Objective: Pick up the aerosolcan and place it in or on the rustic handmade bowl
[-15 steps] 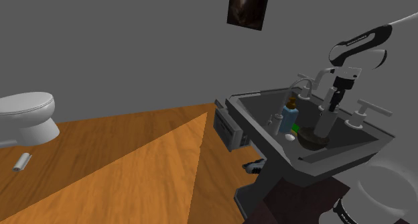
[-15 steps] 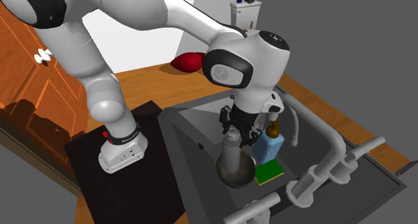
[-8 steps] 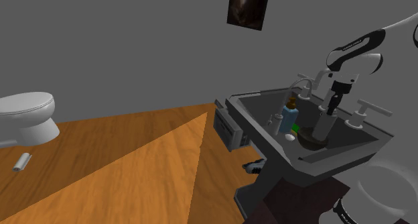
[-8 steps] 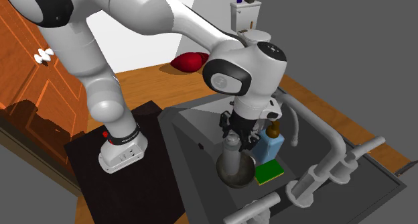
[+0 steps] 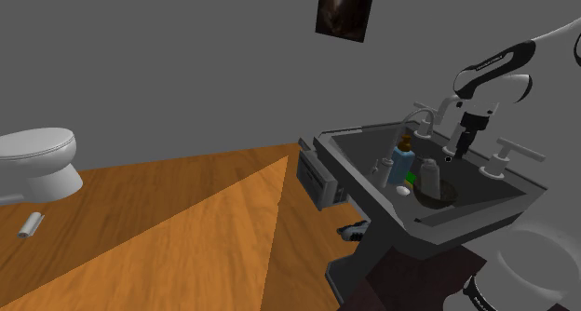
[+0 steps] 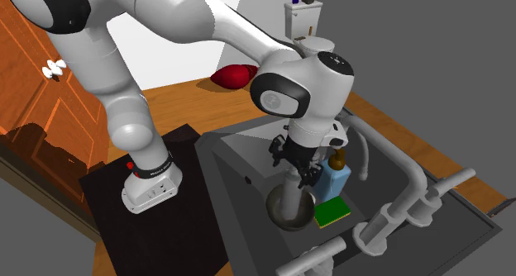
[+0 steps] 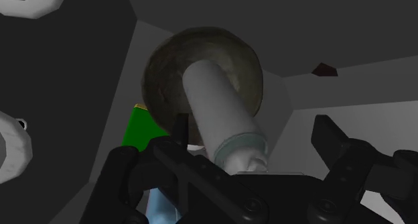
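Dark grey sink [image 5: 365, 176] in a grey-walled bathroom, wood-plank floor [image 5: 186, 225], white toilet [image 5: 42, 160] far off, black gripper [image 6: 299, 173] spread wide, holding nothing, smooth pale-grey cylindrical can [image 7: 221, 115] just below it, leaning in a round, mottled dark bowl [image 7: 167, 68]

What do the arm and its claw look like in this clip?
The arm is glossy white, with rounded links, dark bands at the joints and a black-ringed grey disc on one joint. A small red dot marks its base. The claw is all black, with two angular fingers.
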`<action>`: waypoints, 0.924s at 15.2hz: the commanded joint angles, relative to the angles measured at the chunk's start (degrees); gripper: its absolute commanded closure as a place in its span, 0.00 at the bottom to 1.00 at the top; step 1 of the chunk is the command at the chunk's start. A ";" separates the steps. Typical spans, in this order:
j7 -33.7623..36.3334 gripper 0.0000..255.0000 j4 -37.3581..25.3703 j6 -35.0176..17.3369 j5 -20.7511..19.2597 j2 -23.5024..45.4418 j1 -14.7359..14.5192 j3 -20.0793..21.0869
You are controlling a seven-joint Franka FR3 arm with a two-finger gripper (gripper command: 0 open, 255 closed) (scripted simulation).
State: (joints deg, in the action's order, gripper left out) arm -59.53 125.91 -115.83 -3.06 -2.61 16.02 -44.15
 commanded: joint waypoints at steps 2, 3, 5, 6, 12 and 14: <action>0.00 0.00 0.00 0.00 0.00 0.00 0.00 0.00; 0.36 0.00 -1.43 1.96 -0.44 -0.71 -0.05 0.14; 0.91 0.00 -4.51 5.87 -1.07 -1.81 -0.17 0.43; 1.05 0.00 -5.80 7.40 -1.23 -2.13 -0.21 0.55; 1.05 0.00 -5.80 7.40 -1.23 -2.13 -0.21 0.55; 1.05 0.00 -5.79 7.39 -1.23 -2.13 -0.20 0.55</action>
